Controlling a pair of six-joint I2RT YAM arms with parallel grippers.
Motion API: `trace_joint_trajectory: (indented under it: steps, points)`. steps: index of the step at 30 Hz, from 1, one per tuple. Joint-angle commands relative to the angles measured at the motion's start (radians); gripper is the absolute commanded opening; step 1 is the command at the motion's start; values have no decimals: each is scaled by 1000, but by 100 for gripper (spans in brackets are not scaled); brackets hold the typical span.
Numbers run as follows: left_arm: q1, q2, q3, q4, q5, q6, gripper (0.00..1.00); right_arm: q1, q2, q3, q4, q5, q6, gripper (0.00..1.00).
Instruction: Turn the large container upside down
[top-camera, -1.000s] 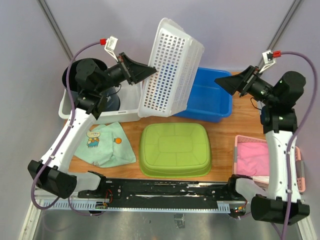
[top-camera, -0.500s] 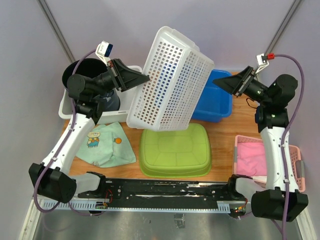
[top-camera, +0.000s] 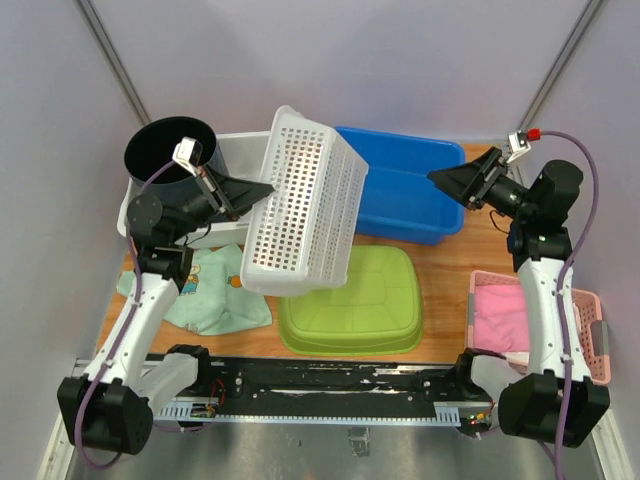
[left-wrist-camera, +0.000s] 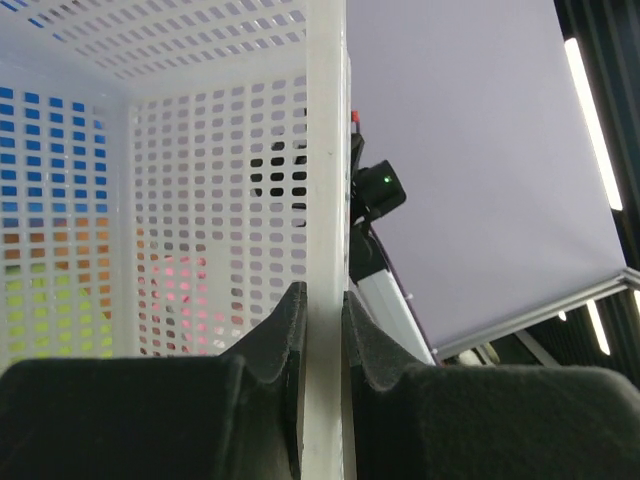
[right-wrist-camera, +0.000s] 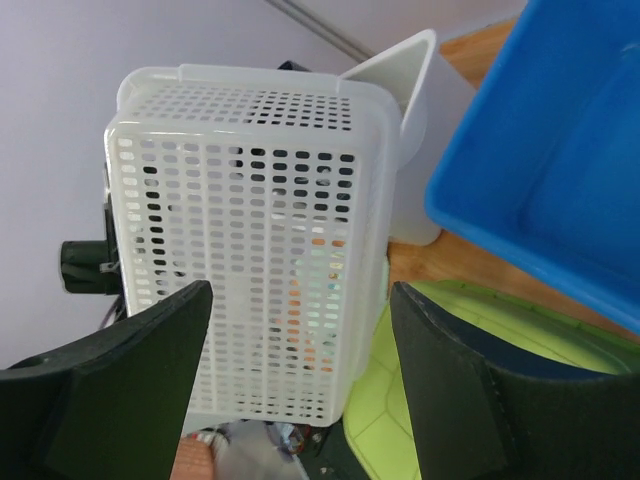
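Note:
The large container is a white perforated basket, held in the air on its side and tilted, over the table's middle-left and the left edge of the green bin. My left gripper is shut on its rim; both pads press the white wall. The basket also shows in the right wrist view, bottom facing the camera. My right gripper is open and empty, apart from the basket, over the blue bin.
An upside-down green bin lies at the front centre. A blue bin stands behind it, a white tub and a black bucket at the back left. A pink basket is at the right, a cloth at the left.
My left gripper has swung the basket down and to the left, from high at the back to just over the green bin. The right gripper has come down a little.

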Motion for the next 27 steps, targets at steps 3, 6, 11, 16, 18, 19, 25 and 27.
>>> trace_joint_trajectory:
  steps: [3,6,11,16,18,19,25,27]
  points:
    - [55,-146,-21,-135,-105,35,0,-30,-69,62,-448,272,-291,67]
    - [56,-128,-8,-130,-110,27,0,36,-53,131,-666,583,-458,55]
    - [57,-94,63,-153,-128,54,0,182,46,217,-797,917,-589,51]
    - [60,-64,173,-262,-175,112,0,463,229,316,-853,1128,-761,63]
    - [71,-65,194,-296,-184,115,0,520,307,353,-873,1158,-823,68]
    - [78,-70,198,-306,-188,114,0,537,338,368,-877,1163,-858,71]
    - [145,-102,197,-362,-198,109,0,572,495,440,-862,1100,-1010,76]
    - [160,-102,192,-368,-179,103,0,578,546,471,-858,1079,-1037,77]
